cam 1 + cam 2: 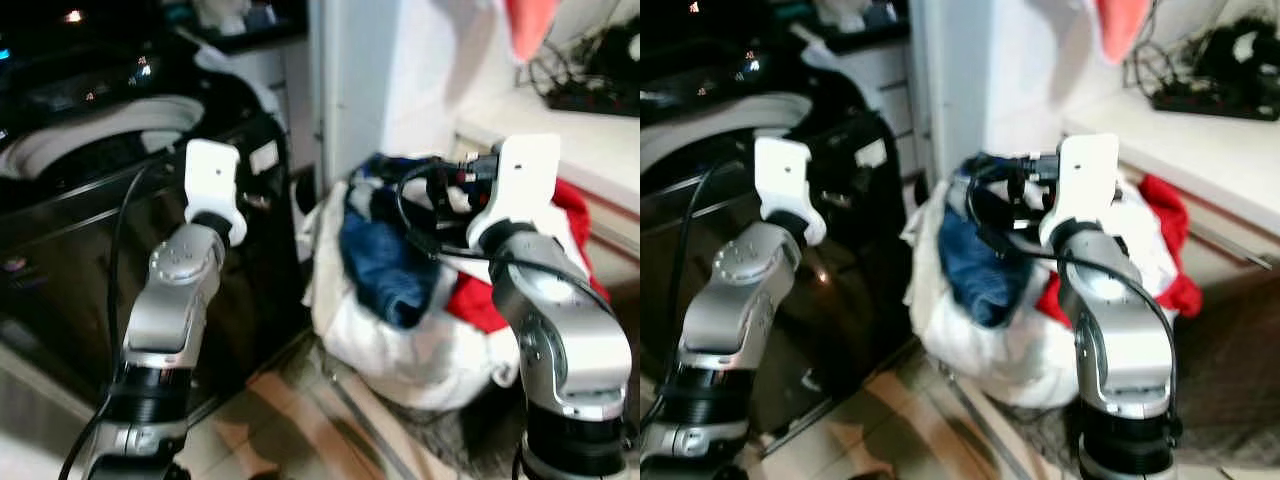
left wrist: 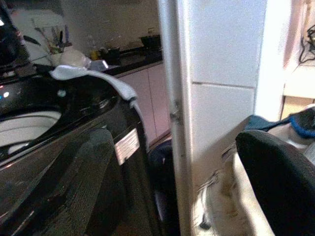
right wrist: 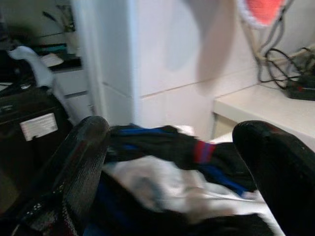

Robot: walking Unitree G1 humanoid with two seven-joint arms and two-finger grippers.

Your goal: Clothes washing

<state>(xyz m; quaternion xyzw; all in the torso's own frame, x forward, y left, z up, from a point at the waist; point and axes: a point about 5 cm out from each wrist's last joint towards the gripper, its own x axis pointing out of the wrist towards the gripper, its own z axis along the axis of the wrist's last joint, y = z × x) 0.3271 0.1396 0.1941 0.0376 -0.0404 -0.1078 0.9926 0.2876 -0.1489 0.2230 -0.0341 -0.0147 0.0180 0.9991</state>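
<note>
Big black washing machine [image 1: 110, 230] takes up the left of the scene, lid up, its pale drum rim [image 2: 22, 129] showing at the top and a white label [image 2: 127, 145] stuck on its glossy front corner. A white cloth [image 2: 93, 78] is draped over its far edge. Just right of it stands a white wall corner [image 1: 355, 90], and further right a pale worktop [image 1: 1185, 140] carries a tangle of black cables [image 1: 1225, 65].

Now the laundry: a heaped pile of clothes [image 1: 400, 300] sits between the machine and the worktop, pressed against the wall corner. It's mostly white fabric [image 1: 400, 350] bulging at the near side, with a crumpled blue garment [image 1: 385, 260] sagging down the middle, a red garment [image 1: 480, 300] spilling out on the right, and a dark piece with blue and red trim [image 3: 167, 142] lying across the top.

Left arm is raised in front of the machine; the left pincer [image 2: 172, 167] points towards the gap between machine and wall, fingers spread wide and gripping nothing, with the pile off to its right. Right arm is up over the heap; the right pincer [image 3: 172, 162] hovers just above the dark piece, its two black fingers [image 3: 83, 162] splayed well apart on either side of the cloth, released, not touching it as far as can be seen.

A pinkish-red thing [image 1: 530, 25] hangs at the top right, blurred.
</note>
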